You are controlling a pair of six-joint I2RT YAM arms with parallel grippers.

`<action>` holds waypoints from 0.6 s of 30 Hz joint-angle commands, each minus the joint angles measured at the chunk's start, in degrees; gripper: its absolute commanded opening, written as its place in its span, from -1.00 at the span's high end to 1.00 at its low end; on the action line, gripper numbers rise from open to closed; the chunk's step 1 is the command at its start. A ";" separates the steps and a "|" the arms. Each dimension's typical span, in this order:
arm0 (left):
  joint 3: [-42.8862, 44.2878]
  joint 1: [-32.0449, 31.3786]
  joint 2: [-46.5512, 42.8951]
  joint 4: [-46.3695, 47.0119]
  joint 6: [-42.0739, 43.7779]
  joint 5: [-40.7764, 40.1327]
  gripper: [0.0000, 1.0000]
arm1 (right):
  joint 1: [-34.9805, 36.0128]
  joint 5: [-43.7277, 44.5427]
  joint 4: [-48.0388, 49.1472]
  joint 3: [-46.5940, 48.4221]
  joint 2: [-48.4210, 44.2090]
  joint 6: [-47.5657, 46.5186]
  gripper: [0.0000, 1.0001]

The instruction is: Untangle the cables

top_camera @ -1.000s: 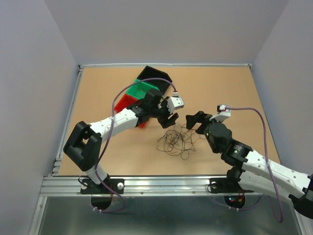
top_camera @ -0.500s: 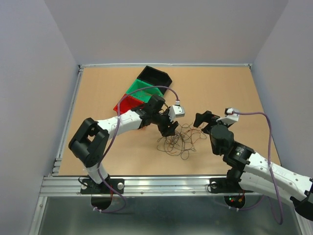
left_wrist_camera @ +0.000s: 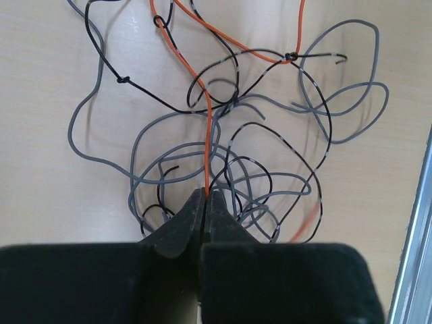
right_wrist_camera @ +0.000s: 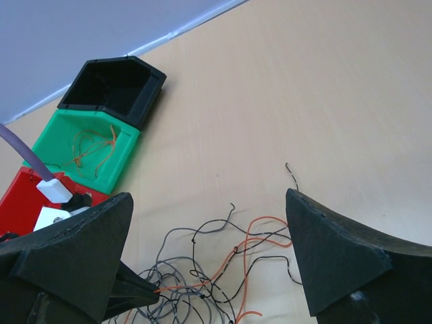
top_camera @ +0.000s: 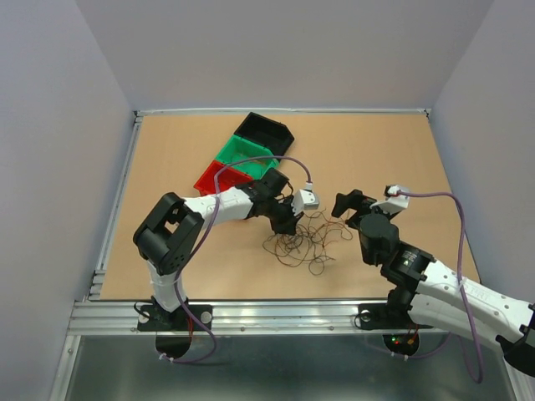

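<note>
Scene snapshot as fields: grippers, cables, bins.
left gripper: shut on an orange wire in the cables
right gripper: open, holding nothing, on the far side of the cables from the left gripper
cables: orange, grey and black wires looped together on the table
bins: black bin, green bin, red bin in a row
green bin contents: a thin orange strand

three small open bins sit in a touching diagonal row on the tan table [top_camera: 376, 150], left of centre. black bin [top_camera: 266, 129] is farthest, green bin [top_camera: 244, 156] in the middle, red bin [top_camera: 214, 177] nearest. the red one is partly hidden in the top view. plain grey-lilac walls on the left, far and right sides. slotted aluminium rail [top_camera: 276, 316] runs along the near edge.
</note>
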 commanded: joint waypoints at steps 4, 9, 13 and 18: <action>2.44 -0.27 -6.68 -0.02 3.09 2.24 1.00 | -0.22 -6.66 5.50 -2.44 -0.03 -5.36 -0.96; 2.35 -0.27 -13.63 -0.02 4.41 3.12 1.00 | -0.22 -17.16 14.82 -5.61 2.42 -11.26 -0.76; 4.18 -0.27 -17.67 -0.71 3.97 2.33 1.00 | -0.31 -23.30 20.62 -8.07 4.62 -11.97 -0.69; 9.72 -0.27 -17.86 -4.40 4.15 2.59 1.00 | -0.22 -30.42 29.40 -11.50 7.60 -13.02 -0.63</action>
